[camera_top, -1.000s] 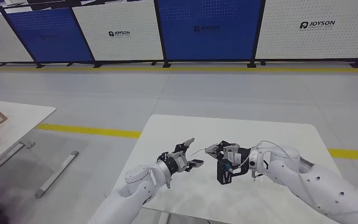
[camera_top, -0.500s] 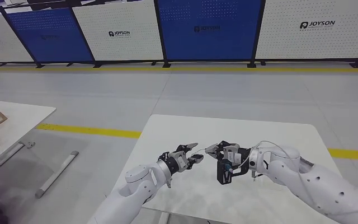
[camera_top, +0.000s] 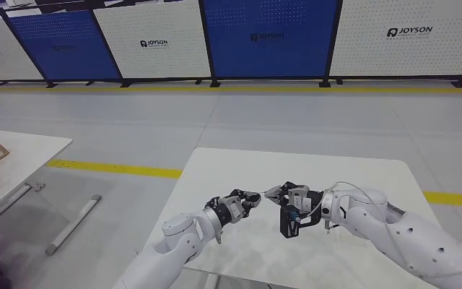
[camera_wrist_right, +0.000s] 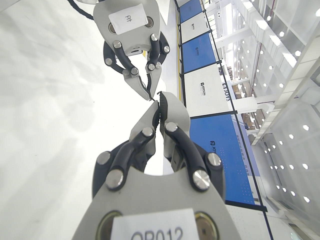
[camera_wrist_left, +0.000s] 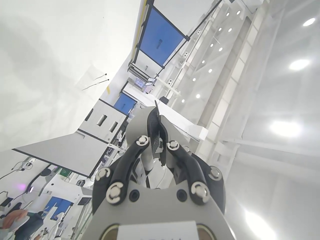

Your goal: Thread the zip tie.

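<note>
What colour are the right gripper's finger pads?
The pads are black; clearest in right wrist view.

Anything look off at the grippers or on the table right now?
Nothing stands out. The left gripper and right gripper meet tip to tip above the table, both shut, apparently on the zip tie. Two loose ties lie flat on the table farther off.

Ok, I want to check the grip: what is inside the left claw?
The left claw is shut on a thin black zip tie, whose end pokes out beyond the tip. How much lies inside is covered by the fingers.
</note>
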